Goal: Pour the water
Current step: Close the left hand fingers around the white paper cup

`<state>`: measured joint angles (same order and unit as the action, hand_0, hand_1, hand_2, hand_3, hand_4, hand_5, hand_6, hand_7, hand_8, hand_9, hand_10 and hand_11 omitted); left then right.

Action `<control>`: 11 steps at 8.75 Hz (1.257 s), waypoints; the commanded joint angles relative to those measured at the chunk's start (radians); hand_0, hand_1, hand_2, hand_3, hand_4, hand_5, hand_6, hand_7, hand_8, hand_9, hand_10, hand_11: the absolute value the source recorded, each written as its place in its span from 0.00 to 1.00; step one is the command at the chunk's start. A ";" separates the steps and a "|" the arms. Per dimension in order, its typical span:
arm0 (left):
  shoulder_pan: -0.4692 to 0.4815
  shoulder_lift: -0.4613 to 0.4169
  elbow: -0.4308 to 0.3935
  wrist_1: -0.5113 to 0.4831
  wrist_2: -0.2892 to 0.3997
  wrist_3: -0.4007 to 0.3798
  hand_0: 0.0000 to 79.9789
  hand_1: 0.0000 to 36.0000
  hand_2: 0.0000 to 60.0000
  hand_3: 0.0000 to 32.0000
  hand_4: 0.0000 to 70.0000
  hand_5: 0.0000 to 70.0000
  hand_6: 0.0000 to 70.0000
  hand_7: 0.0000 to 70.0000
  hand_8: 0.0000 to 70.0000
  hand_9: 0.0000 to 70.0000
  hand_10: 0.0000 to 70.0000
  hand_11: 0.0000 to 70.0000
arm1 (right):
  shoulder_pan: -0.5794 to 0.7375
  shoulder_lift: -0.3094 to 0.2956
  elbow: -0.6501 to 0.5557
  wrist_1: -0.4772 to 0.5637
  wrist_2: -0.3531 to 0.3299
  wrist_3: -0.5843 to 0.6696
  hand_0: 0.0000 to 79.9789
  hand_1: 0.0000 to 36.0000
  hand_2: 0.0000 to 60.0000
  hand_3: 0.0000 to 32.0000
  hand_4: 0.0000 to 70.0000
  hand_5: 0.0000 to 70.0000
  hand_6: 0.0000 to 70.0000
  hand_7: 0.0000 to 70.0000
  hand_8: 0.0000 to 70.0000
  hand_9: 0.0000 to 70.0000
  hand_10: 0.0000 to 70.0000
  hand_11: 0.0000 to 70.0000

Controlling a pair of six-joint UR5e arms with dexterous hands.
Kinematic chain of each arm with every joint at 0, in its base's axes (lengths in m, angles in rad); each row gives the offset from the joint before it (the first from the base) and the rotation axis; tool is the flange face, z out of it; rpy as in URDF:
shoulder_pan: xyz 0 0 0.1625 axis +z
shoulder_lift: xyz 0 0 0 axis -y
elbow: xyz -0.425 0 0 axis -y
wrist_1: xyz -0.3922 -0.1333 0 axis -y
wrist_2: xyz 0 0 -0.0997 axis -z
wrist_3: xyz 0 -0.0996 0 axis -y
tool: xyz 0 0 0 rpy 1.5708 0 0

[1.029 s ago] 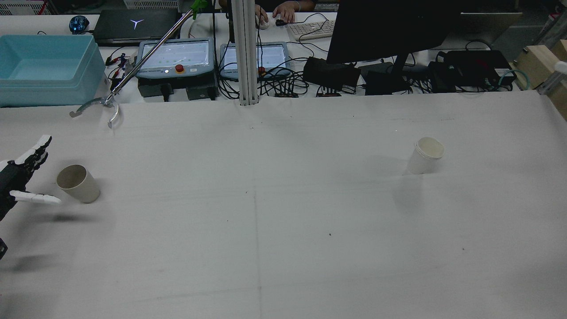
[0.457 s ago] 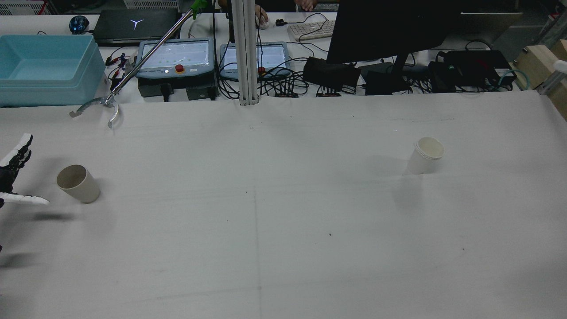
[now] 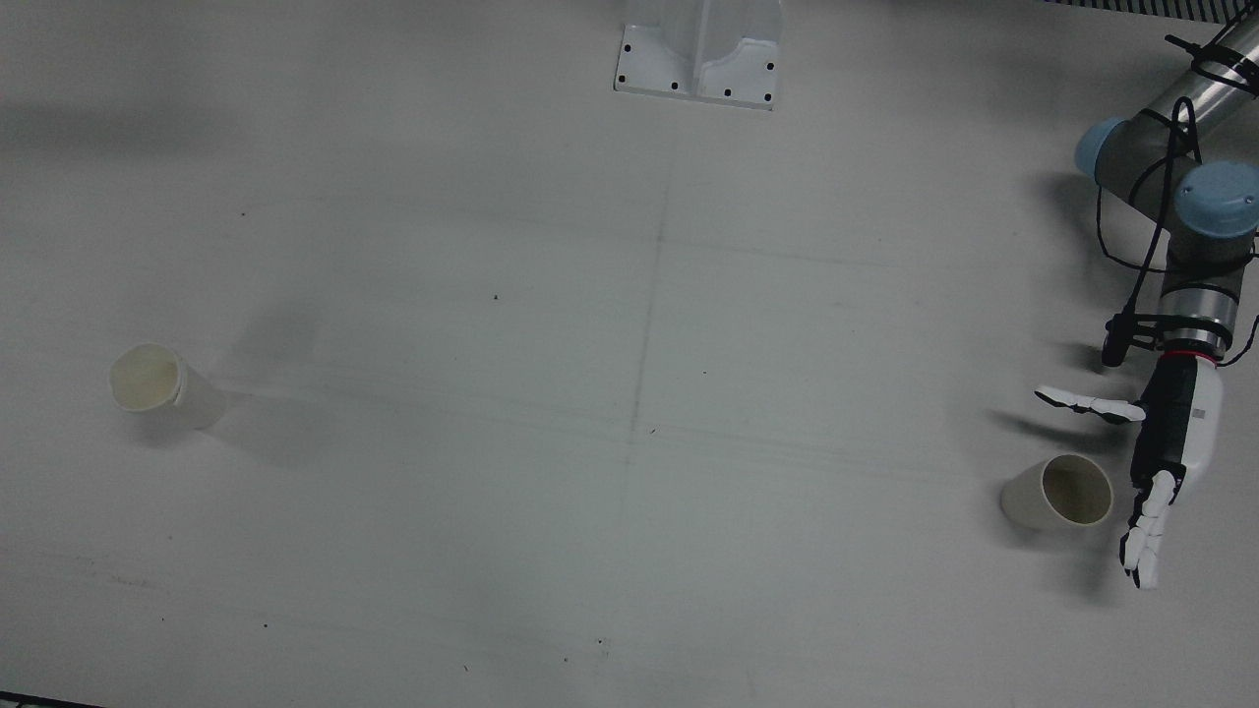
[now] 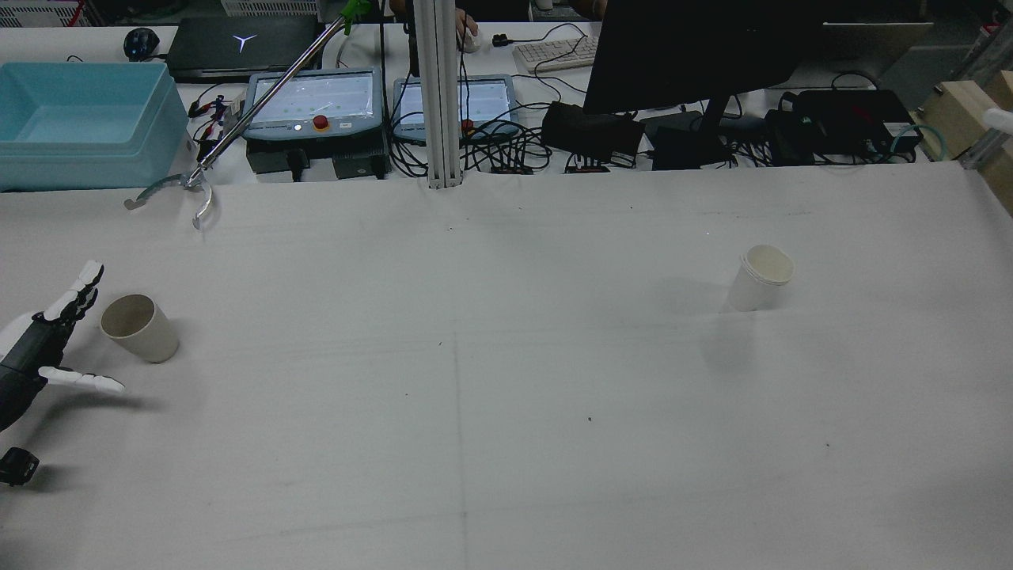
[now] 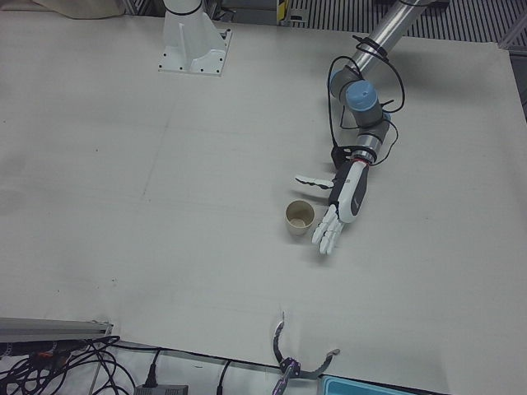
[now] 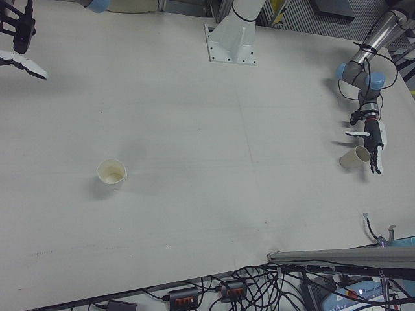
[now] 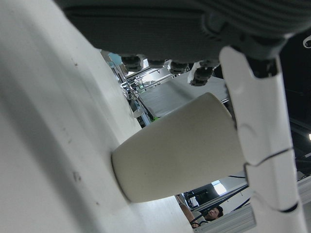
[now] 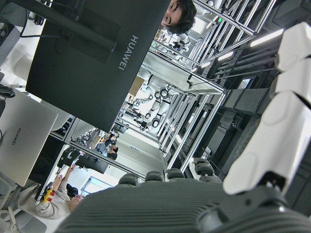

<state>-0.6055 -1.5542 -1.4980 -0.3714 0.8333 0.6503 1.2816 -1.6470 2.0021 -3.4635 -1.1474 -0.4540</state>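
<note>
A beige paper cup (image 4: 138, 327) stands upright at the table's left side in the rear view. My left hand (image 4: 36, 352) is open beside it, fingers behind the cup and thumb in front, not touching. In the front view the hand (image 3: 1166, 442) flanks the cup (image 3: 1057, 492) on its right. The left hand view shows the cup (image 7: 180, 145) close, between the fingers. A white paper cup (image 4: 761, 277) stands far off on the right half of the table. My right hand (image 6: 19, 42) is open and empty, high at the table's far corner.
A blue bin (image 4: 79, 119), a metal grabber tool (image 4: 182, 190), teach pendants (image 4: 313, 103) and a monitor (image 4: 688, 55) lie beyond the table's back edge. A grey post (image 4: 439, 95) stands at the back middle. The arm pedestal (image 3: 700, 59) is at the robot's side.
My left hand drew back from the beige cup, then came forward again beside it, a little nearer the robot's side. Both cups stayed put.
</note>
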 commanded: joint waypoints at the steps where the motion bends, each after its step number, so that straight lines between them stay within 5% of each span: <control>1: 0.003 -0.029 0.001 0.046 0.009 -0.008 0.71 0.46 0.00 0.00 0.21 0.06 0.01 0.07 0.00 0.00 0.03 0.08 | -0.001 0.001 0.006 0.000 0.000 0.000 0.54 0.33 0.27 0.00 0.10 0.03 0.03 0.02 0.00 0.01 0.00 0.00; 4: -0.042 -0.110 0.048 0.089 0.113 -0.011 0.71 0.47 0.00 0.00 0.23 0.09 0.03 0.07 0.00 0.00 0.03 0.08 | -0.001 0.001 0.006 0.001 0.000 0.000 0.54 0.33 0.27 0.00 0.10 0.04 0.03 0.03 0.00 0.01 0.00 0.00; 11: -0.140 -0.121 0.114 0.100 0.162 -0.009 0.71 0.49 0.00 0.00 0.23 0.10 0.03 0.08 0.00 0.00 0.03 0.08 | 0.001 0.019 -0.002 0.001 -0.002 0.000 0.54 0.33 0.27 0.00 0.10 0.04 0.03 0.02 0.00 0.02 0.00 0.01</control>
<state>-0.7399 -1.6726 -1.4039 -0.2813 0.9892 0.6401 1.2789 -1.6433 2.0044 -3.4622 -1.1474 -0.4539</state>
